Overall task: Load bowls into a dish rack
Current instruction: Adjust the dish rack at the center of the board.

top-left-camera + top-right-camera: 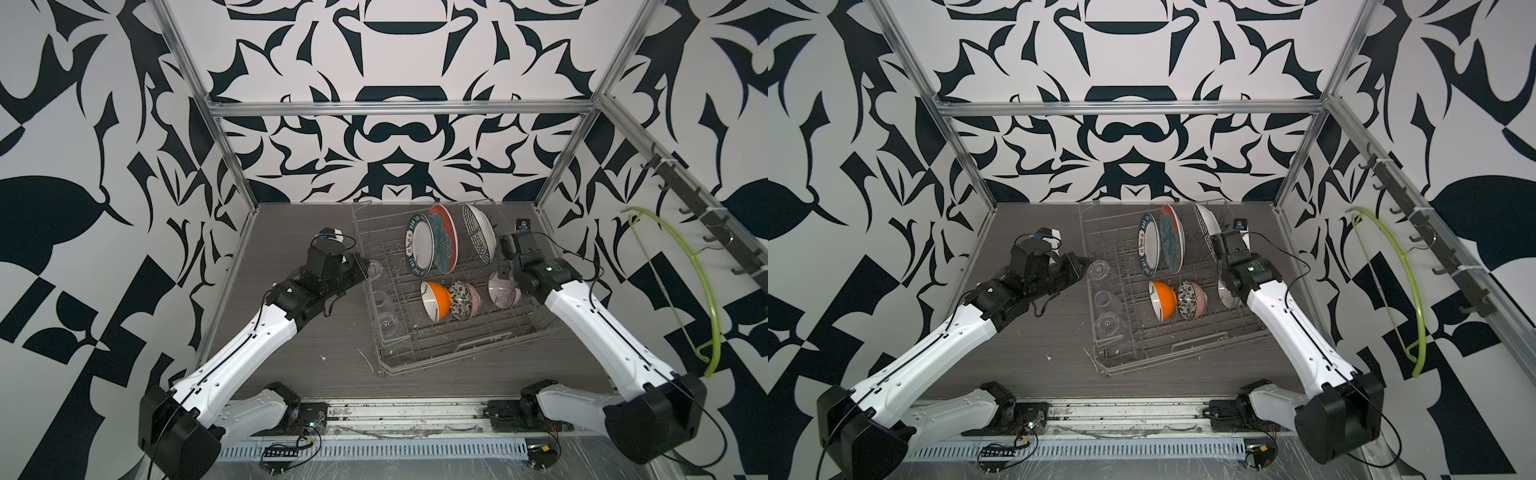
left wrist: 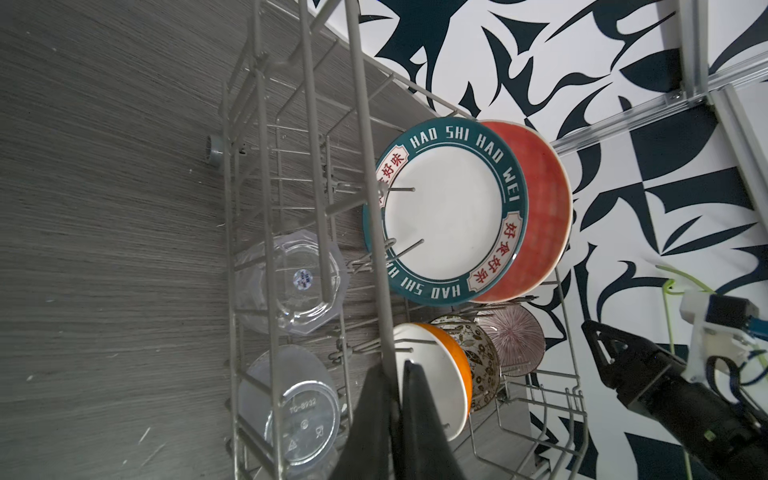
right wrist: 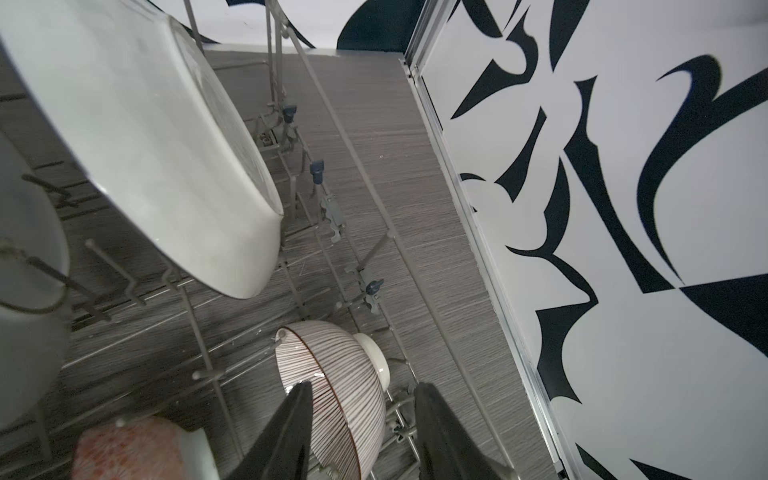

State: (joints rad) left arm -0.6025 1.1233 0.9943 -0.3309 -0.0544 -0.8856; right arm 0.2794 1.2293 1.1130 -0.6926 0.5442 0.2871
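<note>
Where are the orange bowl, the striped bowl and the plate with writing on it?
orange bowl point(image 1: 441, 298): in a top view, on its orange outer wall.
striped bowl point(image 3: 347, 386): right wrist view, on its striped outer wall.
plate with writing point(image 2: 446, 212): left wrist view, on its white centre.

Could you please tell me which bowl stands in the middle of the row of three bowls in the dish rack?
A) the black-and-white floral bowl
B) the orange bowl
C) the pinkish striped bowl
A: in a top view the floral bowl stands between the orange bowl and the striped bowl in the dish rack.
</note>
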